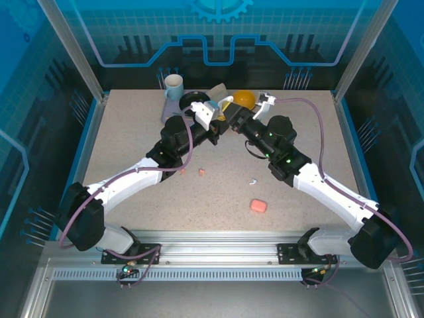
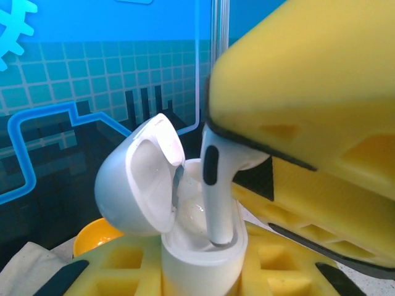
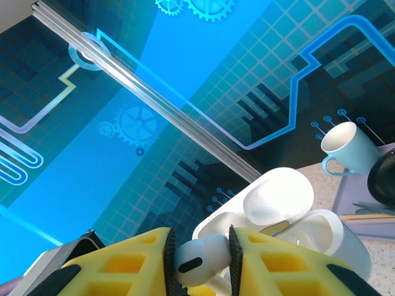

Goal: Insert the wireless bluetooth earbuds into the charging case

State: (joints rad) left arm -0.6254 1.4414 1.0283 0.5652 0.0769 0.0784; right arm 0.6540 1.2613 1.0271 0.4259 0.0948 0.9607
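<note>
At the charging case (image 2: 200, 262) clamped by the left gripper (image 2: 203, 280), 1 light, slick white earbud (image 2: 217, 185) was pinched by its head in the right gripper (image 3: 199, 256).

far centre: mug (image 1: 173, 85), yellow bowl (image 1: 244, 98), left arm (image 1: 132, 182), right arm (image 1: 321, 182) block | left table (image 1: 126, 129): open | near right: pink case (image 1: 258, 206)

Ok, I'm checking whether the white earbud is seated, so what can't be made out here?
Left wrist: the white earbud has its stem tip hidden behind the rim of the charging case; depth unclear.
Right wrist: the stem is hidden between the right gripper fingers and cut off by the bottom edge.
Top external: the left gripper and right gripper cover the case; the pink bits on the table are too small to identify.
</note>
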